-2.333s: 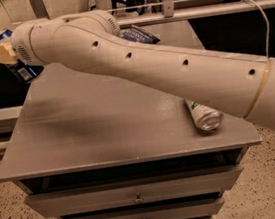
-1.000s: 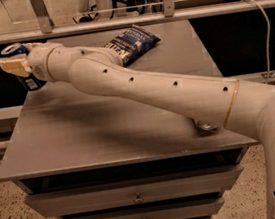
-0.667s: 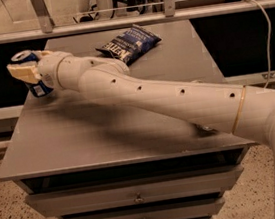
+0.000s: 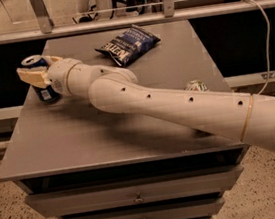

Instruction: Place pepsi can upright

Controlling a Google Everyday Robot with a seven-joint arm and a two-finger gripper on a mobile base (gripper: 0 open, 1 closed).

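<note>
One gripper (image 4: 35, 68), fingers (image 4: 30, 76) releasing upright pepsi can (image 4: 47, 93) beside table's (image 4: 81, 139) left edge, open tabletop toward front edge

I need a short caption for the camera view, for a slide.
Gripper releases the upright pepsi can near the left edge of the grey cabinet top; a chip bag lies farther back.

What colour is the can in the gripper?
The can is blue, silver on top; the gripper is releasing it at the left table edge. Camera view.
</note>
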